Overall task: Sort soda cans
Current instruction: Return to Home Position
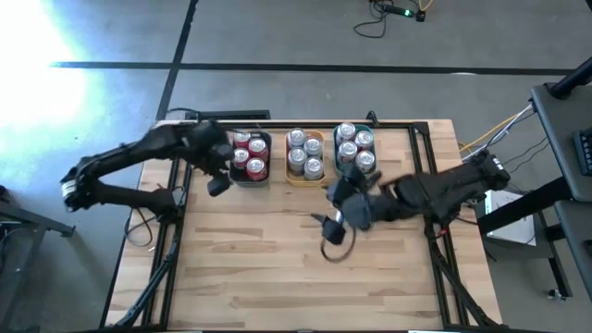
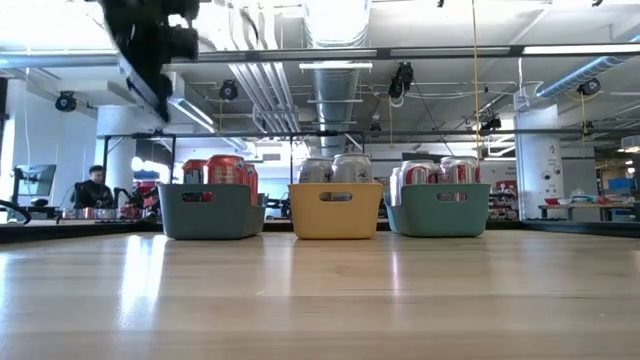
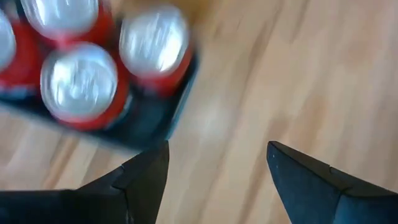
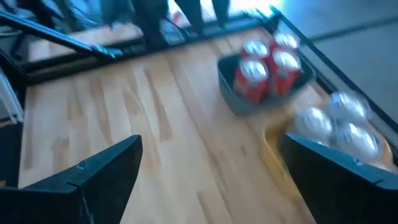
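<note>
Three bins are being kept in one row at the far edge of the surface [image 1: 277,268], with the yellow bin [image 2: 335,210] in the middle. Silver cans [image 1: 304,153] are being held upright inside the yellow bin. Red cans [image 1: 250,155] are being held upright in the dark teal bin [image 2: 210,210] just left of the yellow bin. Pale cans with red markings [image 1: 354,148] are being held upright in the lighter teal bin [image 2: 440,208] just right of the yellow bin. No can is being seen on the bare wood.

The left claw [image 1: 219,182] is being held in the air left of the yellow bin, at the front outer corner of the dark teal bin. Its fingers [image 3: 146,171] are being kept wide apart, and nothing is being gripped.

The right claw [image 1: 326,231] is being held over bare wood in front of the yellow bin, slightly to the right of it and apart from it. Its fingers [image 4: 112,165] are also being kept wide apart, and nothing is being gripped.

A seated person [image 2: 95,187] is being seen in the room well behind and left of the yellow bin.
</note>
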